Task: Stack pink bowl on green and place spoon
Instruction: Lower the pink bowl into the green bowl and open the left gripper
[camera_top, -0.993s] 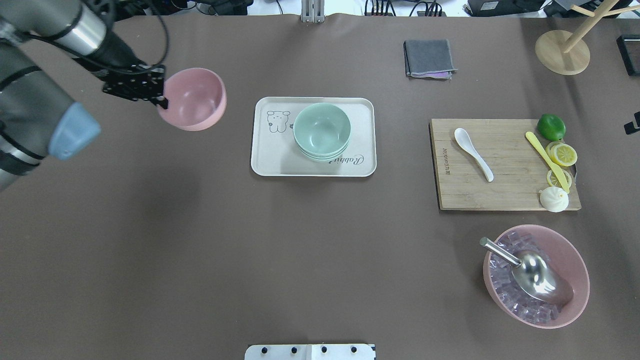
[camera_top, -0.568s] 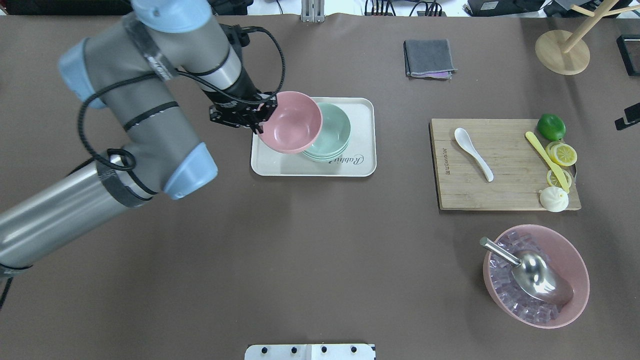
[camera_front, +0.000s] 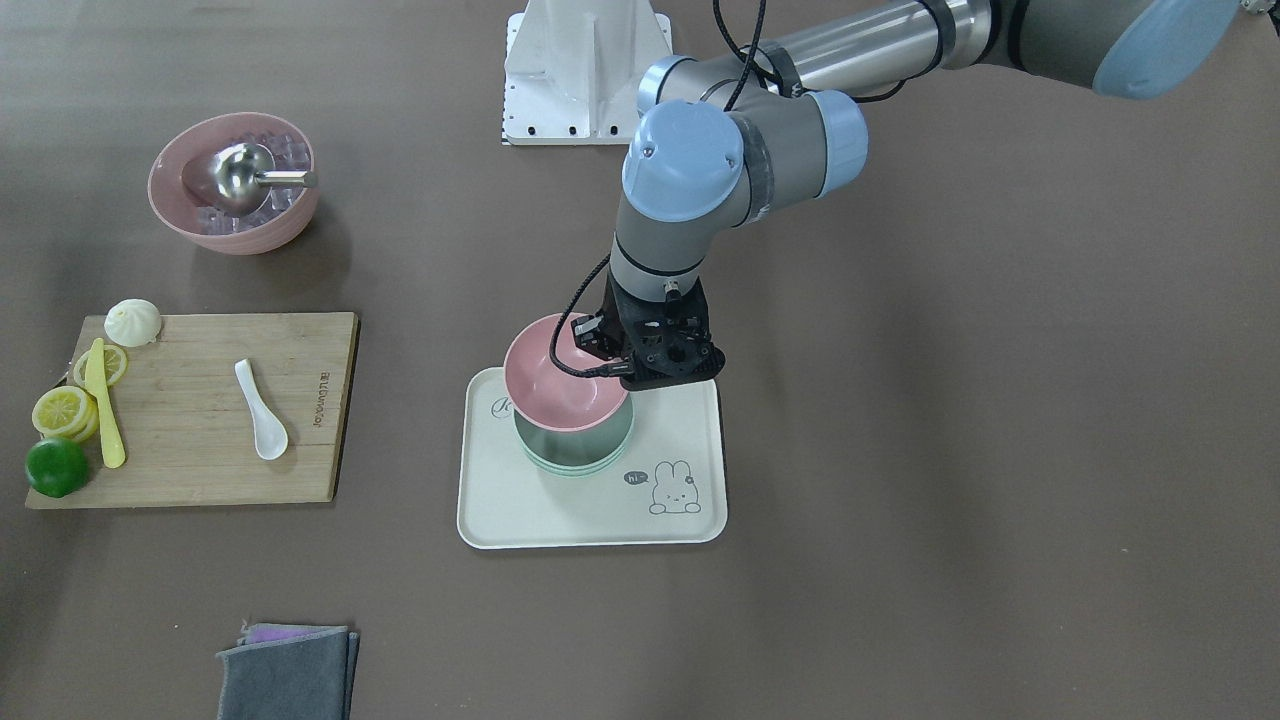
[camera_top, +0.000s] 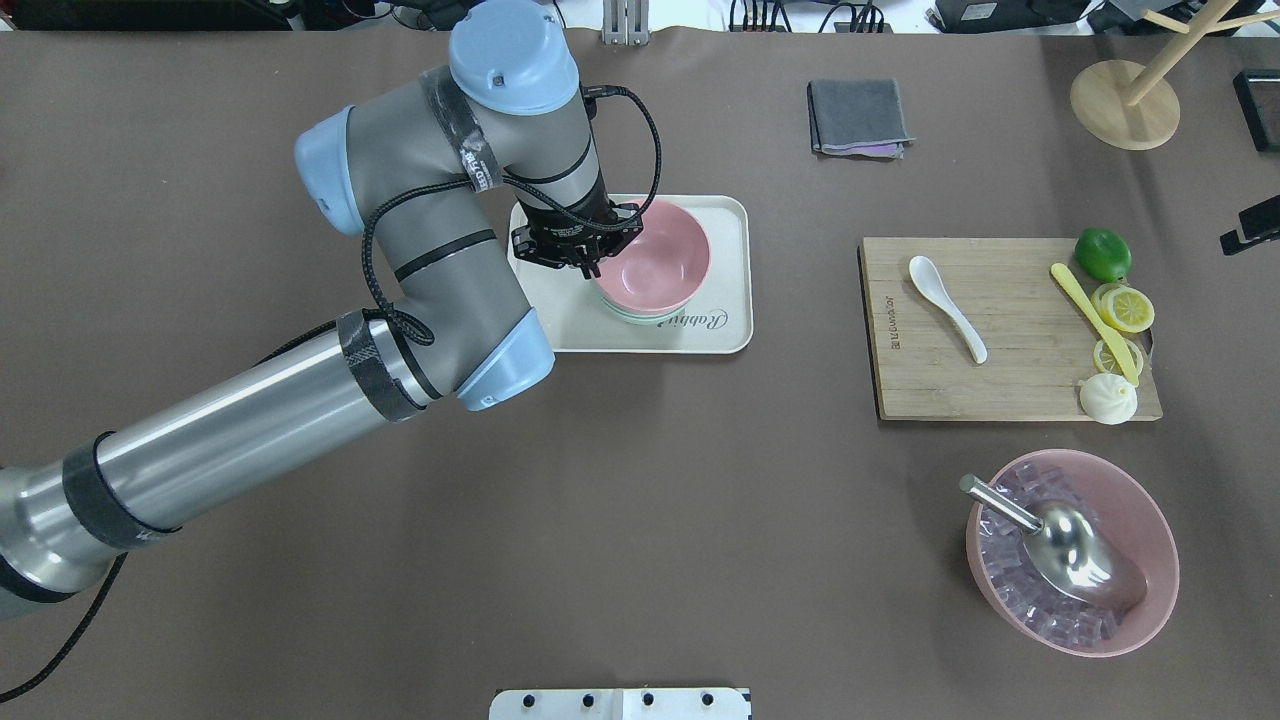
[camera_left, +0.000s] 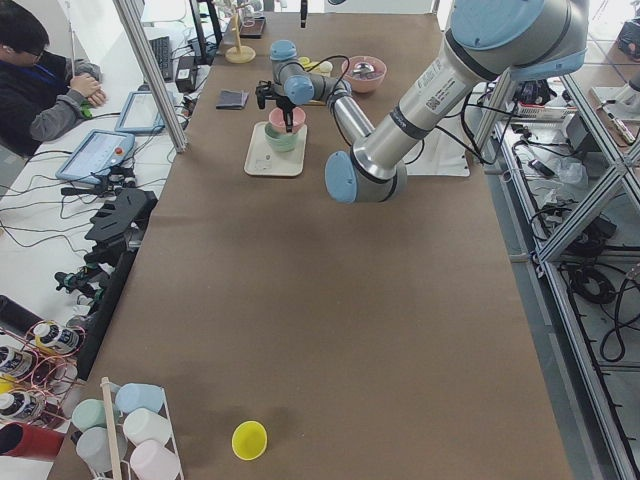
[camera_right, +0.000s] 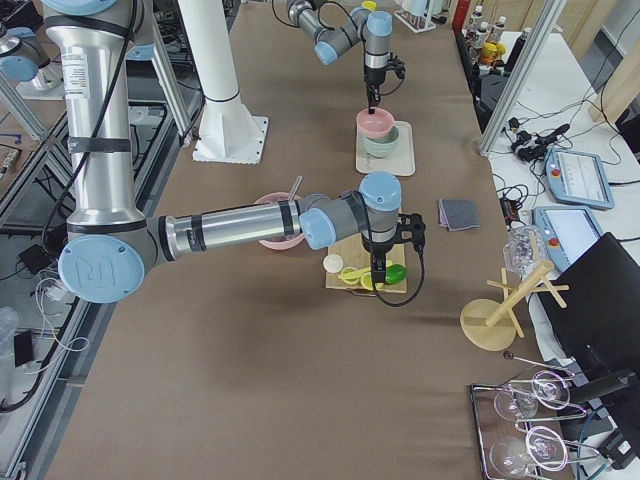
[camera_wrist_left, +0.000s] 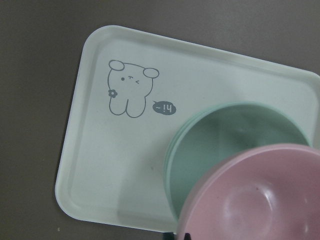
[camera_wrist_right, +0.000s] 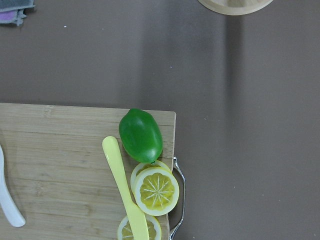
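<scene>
My left gripper (camera_top: 590, 262) is shut on the near rim of the pink bowl (camera_top: 657, 258). It holds the bowl slightly tilted just over the stacked green bowls (camera_top: 640, 315) on the white tray (camera_top: 725, 335). The front view shows the pink bowl (camera_front: 558, 378) above the green stack (camera_front: 578, 448), and the left wrist view shows the pink bowl (camera_wrist_left: 260, 195) offset over the green one (camera_wrist_left: 225, 135). The white spoon (camera_top: 947, 295) lies on the wooden cutting board (camera_top: 1000, 390). My right gripper (camera_right: 377, 272) hovers over the board's lime end; I cannot tell whether it is open or shut.
A lime (camera_top: 1102, 254), lemon slices (camera_top: 1124, 307), a yellow knife (camera_top: 1092, 320) and a white bun (camera_top: 1108, 398) sit at the board's right end. A pink bowl of ice with a metal scoop (camera_top: 1070, 550) stands at the front right. A folded grey cloth (camera_top: 858, 117) and a wooden stand (camera_top: 1125, 100) are at the back.
My left arm has carried the pink bowl rightwards from the table's left side to over the green bowls on the tray. The spoon and the board have not moved.
</scene>
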